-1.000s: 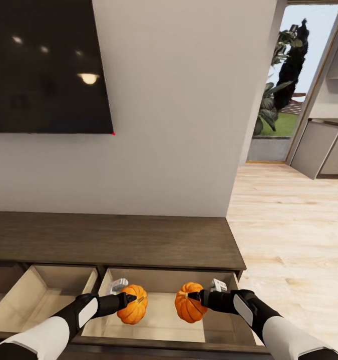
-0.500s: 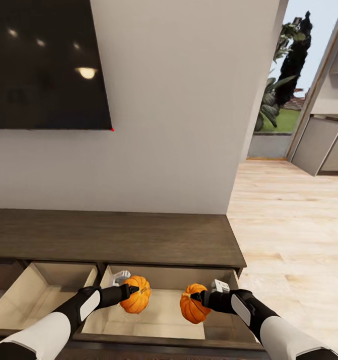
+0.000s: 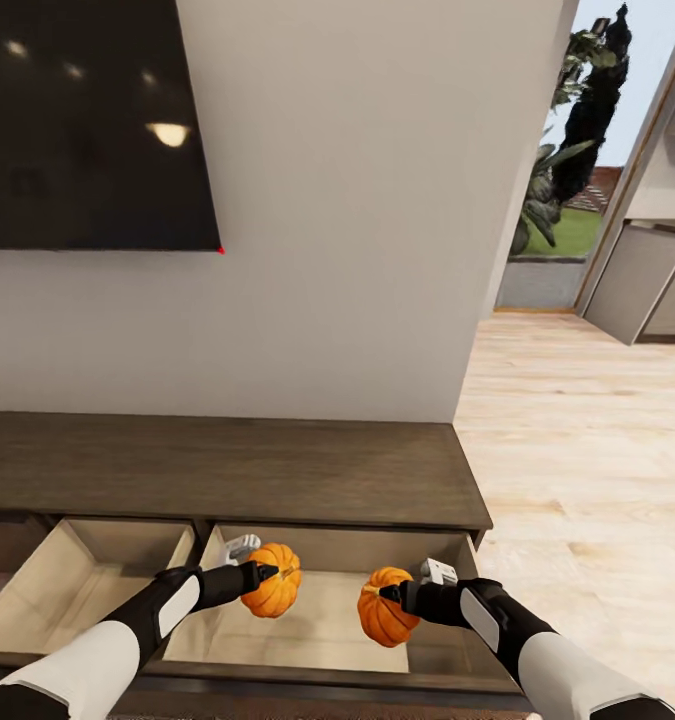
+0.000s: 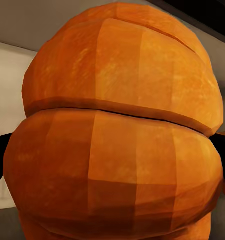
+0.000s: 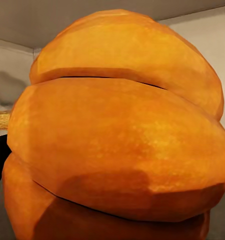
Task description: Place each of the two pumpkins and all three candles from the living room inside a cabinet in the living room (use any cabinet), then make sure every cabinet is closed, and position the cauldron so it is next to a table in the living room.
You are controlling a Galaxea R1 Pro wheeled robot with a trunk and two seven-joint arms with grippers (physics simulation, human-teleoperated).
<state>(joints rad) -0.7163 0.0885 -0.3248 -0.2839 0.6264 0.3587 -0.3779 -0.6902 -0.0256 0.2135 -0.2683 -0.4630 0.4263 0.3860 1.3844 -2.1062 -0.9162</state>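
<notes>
Below, two ribbed, matt orange pumpkins hang over the open pale-lined drawer [image 3: 317,625] of the dark wood-grain cabinet [image 3: 227,470] — left gripper [image 3: 264,574] fingers clamp one pumpkin [image 3: 275,595], right gripper [image 3: 389,596] fingers clamp the other pumpkin [image 3: 382,622].

matt ribbed pumpkins [image 3: 274,594], wood-grain cabinet [image 3: 227,470]

pumpkins: left [image 3: 273,593], right [image 3: 386,620] | orange, ribbed | over cabinet [image 3: 227,470] open drawer
</notes>
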